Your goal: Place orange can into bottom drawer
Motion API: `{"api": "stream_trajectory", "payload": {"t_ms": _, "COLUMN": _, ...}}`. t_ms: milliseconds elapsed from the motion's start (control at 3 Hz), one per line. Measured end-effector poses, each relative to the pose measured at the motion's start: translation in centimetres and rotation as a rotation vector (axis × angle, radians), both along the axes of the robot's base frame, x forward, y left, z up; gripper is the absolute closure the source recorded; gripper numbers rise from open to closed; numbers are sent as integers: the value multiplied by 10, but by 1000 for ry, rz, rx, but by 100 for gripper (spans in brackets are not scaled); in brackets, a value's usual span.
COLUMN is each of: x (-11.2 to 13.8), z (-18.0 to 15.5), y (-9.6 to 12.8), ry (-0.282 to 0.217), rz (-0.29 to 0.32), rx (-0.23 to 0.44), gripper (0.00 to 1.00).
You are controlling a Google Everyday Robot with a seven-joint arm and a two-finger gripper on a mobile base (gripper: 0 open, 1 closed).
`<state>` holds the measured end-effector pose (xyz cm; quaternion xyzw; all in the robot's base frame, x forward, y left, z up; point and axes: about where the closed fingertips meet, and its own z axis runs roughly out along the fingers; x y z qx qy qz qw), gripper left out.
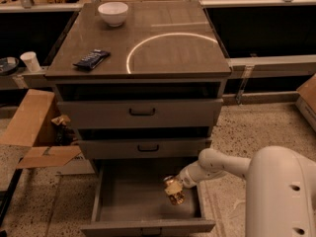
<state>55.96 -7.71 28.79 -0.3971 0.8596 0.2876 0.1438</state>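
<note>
The orange can [174, 191] is gold-brown with pale print and sits upright or slightly tilted inside the open bottom drawer [128, 197], near its right side. My gripper [174, 186] reaches in from the right on a white arm and is shut on the can. The can is low in the drawer; I cannot tell whether it rests on the floor. The drawer is pulled out wide, its grey floor showing to the left of the can.
Two shallower grey drawers [142, 112] sit closed above. On the cabinet top are a white bowl [113, 13] and a dark snack packet [92, 59]. A cardboard box [30, 125] lies on the floor at the left. My white arm [279, 191] fills the lower right.
</note>
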Motion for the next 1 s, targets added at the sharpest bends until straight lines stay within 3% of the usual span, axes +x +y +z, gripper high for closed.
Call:
{"api": "stream_trajectory", "payload": {"t_ms": 667, "x": 2, "z": -21, "y": 8, "ry": 14, "rz": 6, "rx": -1, "gripper": 100}}
{"api": "stream_trajectory", "payload": {"t_ms": 1000, "x": -4, "z": -53, "y": 27, "ry": 25, "rz": 35, "rx": -13, "gripper": 100}}
